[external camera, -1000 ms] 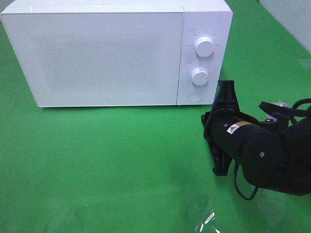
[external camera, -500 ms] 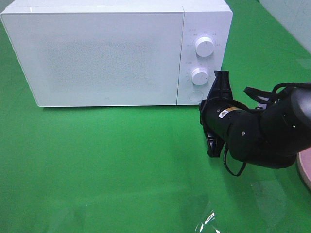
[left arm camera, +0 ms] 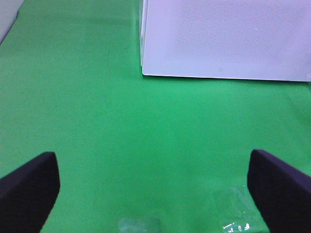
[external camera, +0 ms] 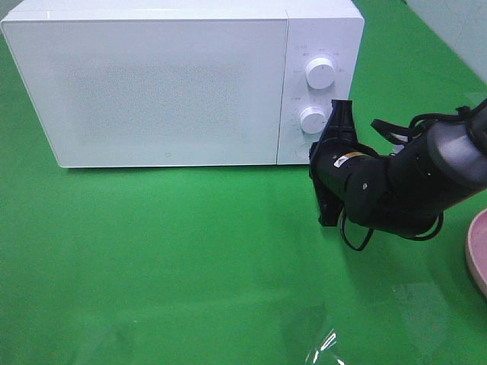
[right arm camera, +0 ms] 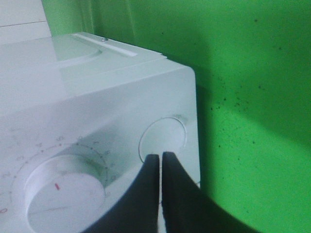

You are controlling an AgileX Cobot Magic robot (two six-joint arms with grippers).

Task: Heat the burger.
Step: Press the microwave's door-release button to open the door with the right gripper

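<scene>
Microwave (external camera: pixel 152 84), white, stands at the back of the green surface (external camera: pixel 152 251) with its door closed. Its control panel on the right carries an upper knob (external camera: pixel 320 72), a lower knob (external camera: pixel 313 119) and a round button (external camera: pixel 305 150) beneath them.

The right arm (external camera: pixel 396 190), black with loose cables, reaches in from the right of the high view toward that panel. The right jaws are clenched, pressed flat together with nothing between them. In the right wrist view their tips lie against the edge of the round button (right arm camera: pixel 163 136), with the lower knob (right arm camera: pixel 63 194) close beside them. Whether the tips actually press the button I cannot tell.

The left jaws are released, standing wide apart at the two sides of the left wrist view and holding nothing. They hover over bare green surface (left arm camera: pixel 146 145), with the microwave's front corner (left arm camera: pixel 218 39) well apart from them. A small shiny clear patch (external camera: pixel 323 344) lies on the surface near the front.

The burger shows in none of the views, so where it sits I cannot tell. Only the rim of a pink plate (external camera: pixel 475 255) shows at the right edge of the high view.
</scene>
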